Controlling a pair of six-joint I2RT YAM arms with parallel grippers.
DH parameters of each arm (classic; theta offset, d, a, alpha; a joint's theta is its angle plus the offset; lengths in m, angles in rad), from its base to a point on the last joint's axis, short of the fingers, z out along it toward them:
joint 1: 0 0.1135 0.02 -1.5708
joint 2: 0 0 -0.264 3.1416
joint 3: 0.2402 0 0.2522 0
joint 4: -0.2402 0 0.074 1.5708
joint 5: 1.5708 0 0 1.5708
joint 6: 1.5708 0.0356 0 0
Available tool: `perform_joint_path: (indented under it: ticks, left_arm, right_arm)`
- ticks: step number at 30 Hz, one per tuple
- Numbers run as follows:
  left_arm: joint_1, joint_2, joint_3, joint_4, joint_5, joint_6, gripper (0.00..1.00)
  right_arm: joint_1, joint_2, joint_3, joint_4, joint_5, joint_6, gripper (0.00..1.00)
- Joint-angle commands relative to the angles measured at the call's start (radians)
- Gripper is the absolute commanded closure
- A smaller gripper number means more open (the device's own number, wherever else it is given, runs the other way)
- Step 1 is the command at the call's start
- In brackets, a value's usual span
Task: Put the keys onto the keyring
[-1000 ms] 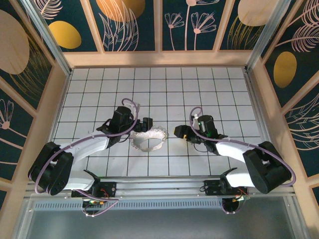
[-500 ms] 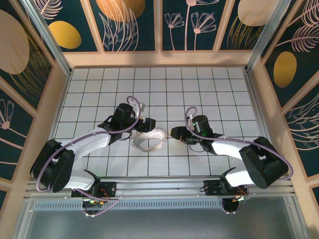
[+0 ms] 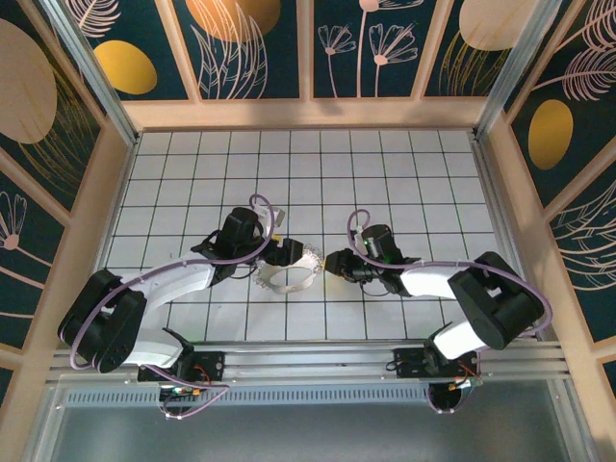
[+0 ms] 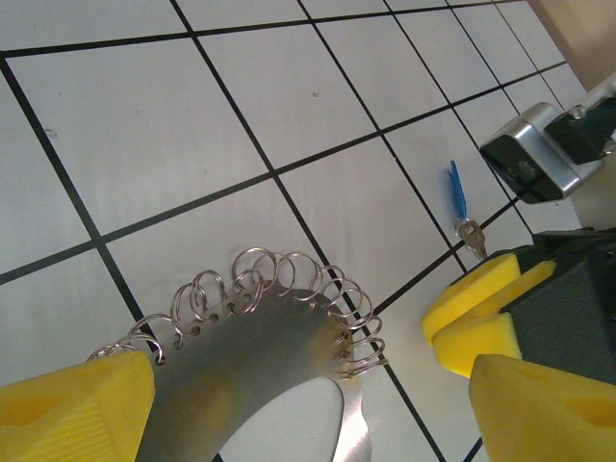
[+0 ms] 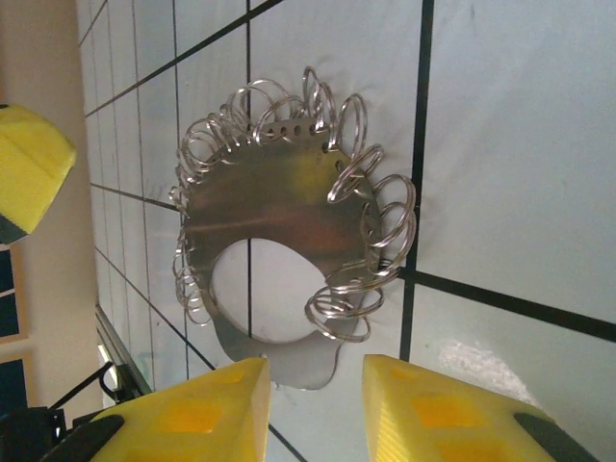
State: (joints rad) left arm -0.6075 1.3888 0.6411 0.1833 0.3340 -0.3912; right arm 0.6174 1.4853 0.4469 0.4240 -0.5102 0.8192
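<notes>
The keyring (image 3: 287, 270) is a flat silvery plate with a hole and several small wire rings along its rim, lying on the tiled floor. My left gripper (image 3: 278, 252) stands open over it. In the left wrist view its yellow fingertips (image 4: 67, 406) straddle the keyring (image 4: 260, 385). The key (image 4: 459, 195), blue with a short silver end, lies on a tile just beyond the right arm's yellow fingertips (image 4: 481, 310). My right gripper (image 3: 333, 263) is low at the ring's right side. Its gap (image 5: 316, 409) is narrow and holds nothing, facing the edge of the keyring (image 5: 260, 207).
White tiled floor (image 3: 385, 183) with black grid lines, walled by wooden rails and patterned panels. The left arm's yellow finger (image 5: 29, 164) shows past the ring in the right wrist view. Open floor lies behind both grippers.
My right gripper has moved left up to the keyring while its jaws narrowed. My left gripper has shifted slightly right and down over the ring and closed a little.
</notes>
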Motion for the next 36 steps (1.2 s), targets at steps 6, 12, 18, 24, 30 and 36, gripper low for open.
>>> perform_joint_path:
  ticks: [6,12,18,24,30,36]
  left_arm:
    - [-0.006,0.009,-0.005,0.033,0.023,0.0,0.16]
    - [-0.007,0.01,-0.01,0.03,0.023,0.007,0.16]
    - [-0.008,0.018,-0.009,0.028,0.04,0.011,0.16]
    - [-0.009,0.017,-0.015,0.029,0.048,0.022,0.16]
    - [-0.034,0.037,-0.002,0.016,0.079,0.04,0.18]
    - [-0.063,0.055,0.014,0.017,0.058,0.036,0.2]
  right_arm:
    - [0.009,0.097,0.078,0.057,-0.048,-0.002,0.75]
    - [0.006,0.167,0.164,0.032,-0.052,-0.028,0.77]
    - [-0.001,0.265,0.256,0.02,-0.081,-0.045,0.8]
    - [-0.004,0.207,0.233,0.02,-0.078,-0.053,0.77]
    - [-0.005,0.042,0.172,-0.108,-0.007,-0.11,0.67]
    - [-0.004,-0.08,0.082,-0.202,0.027,-0.166,0.64]
